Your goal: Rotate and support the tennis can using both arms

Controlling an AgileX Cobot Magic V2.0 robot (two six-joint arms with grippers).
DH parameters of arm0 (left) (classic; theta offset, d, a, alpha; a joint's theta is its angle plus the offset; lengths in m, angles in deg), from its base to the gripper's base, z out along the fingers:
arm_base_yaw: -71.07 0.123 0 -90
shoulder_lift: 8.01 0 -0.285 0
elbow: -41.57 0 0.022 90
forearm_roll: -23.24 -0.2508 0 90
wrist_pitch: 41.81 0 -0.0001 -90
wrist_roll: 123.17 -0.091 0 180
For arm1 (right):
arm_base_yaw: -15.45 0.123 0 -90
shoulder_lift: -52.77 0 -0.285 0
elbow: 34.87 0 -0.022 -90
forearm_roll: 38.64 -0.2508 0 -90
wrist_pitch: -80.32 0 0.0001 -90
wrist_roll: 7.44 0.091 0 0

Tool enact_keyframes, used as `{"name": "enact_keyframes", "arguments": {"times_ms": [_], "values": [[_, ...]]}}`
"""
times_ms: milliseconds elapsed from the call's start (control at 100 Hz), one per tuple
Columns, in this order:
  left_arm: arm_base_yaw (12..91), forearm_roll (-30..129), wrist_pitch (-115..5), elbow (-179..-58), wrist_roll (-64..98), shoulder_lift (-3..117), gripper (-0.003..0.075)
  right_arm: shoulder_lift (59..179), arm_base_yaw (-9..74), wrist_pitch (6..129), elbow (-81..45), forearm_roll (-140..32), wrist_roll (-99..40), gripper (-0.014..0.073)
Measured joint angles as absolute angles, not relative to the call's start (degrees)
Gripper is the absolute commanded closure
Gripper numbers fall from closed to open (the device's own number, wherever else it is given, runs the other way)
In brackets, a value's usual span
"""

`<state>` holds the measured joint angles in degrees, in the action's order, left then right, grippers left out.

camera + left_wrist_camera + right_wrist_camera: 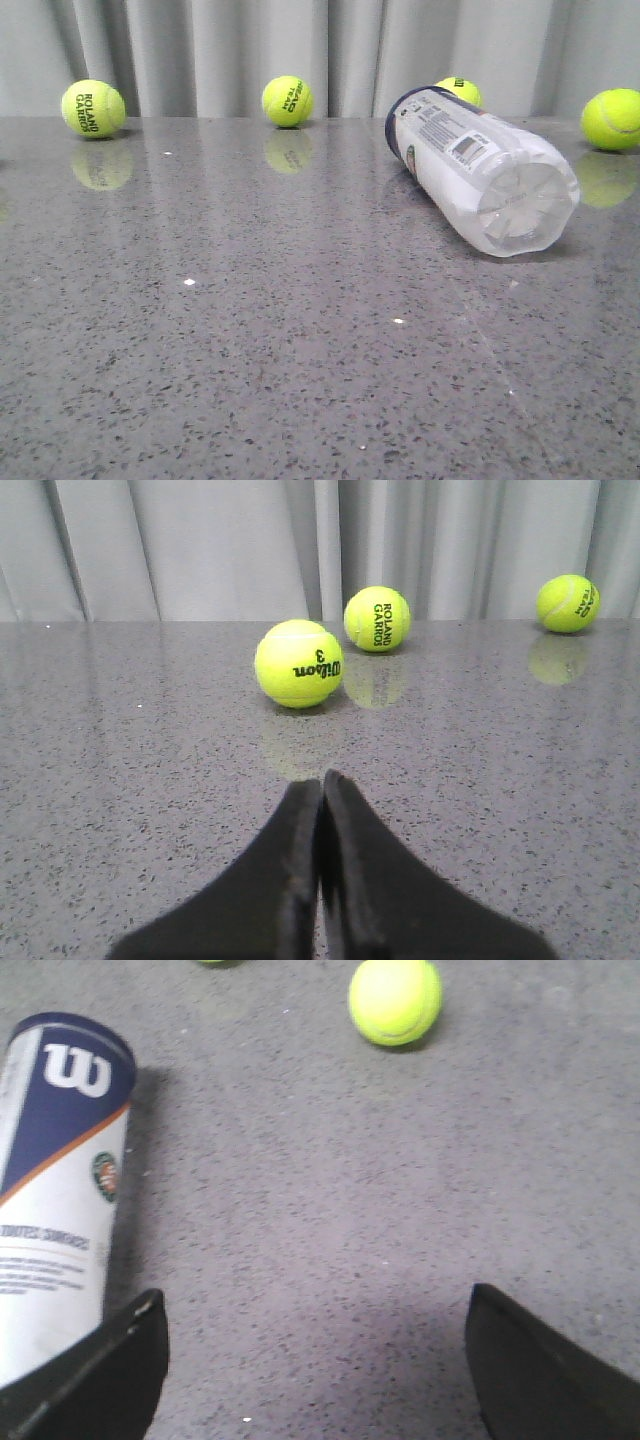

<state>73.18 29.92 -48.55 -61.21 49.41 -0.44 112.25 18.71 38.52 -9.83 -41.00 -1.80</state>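
Tennis can (480,170) flat, base toward camera

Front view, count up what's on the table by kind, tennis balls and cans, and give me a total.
tennis balls: 4 (far left, centre back, half hidden behind the can, far right)
tennis can: 1, lying on its side
Total: 5

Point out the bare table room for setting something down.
Free: the wide near stretch of table, left of the lying tennis can. Crowded: the far edge, where the Roland Garros ball and Head ball sit.
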Motion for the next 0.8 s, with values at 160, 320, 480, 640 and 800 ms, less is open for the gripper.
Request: {"name": "enact_keyframes", "arguments": {"times_ms": [160,320,480,640,800], "values": [[73.18,29.92,-48.55,-61.21,49.41,-0.44,0.074,118.33,23.07,33.9,-17.14,-41.6,-1.8,-0.0009],[73.18,29.92,-48.55,-61.21,49.41,-0.44,0.074,125.52,27.45,29.14,-25.02,-42.59,-1.53,-0.0009],[73.18,29.92,-48.55,-61.21,49.41,-0.44,0.074,133.63,30.88,23.73,-32.67,-43.4,-0.57,-0.0009],[73.18,29.92,-48.55,-61.21,49.41,-0.44,0.074,141.6,33.58,19.37,-39.12,-43.53,1.72,-0.0009],[73.18,29.92,-48.55,-61.21,49.41,-0.44,0.074,148.41,35.11,17.65,-43.48,-44.07,3.37,-0.0009]]}}
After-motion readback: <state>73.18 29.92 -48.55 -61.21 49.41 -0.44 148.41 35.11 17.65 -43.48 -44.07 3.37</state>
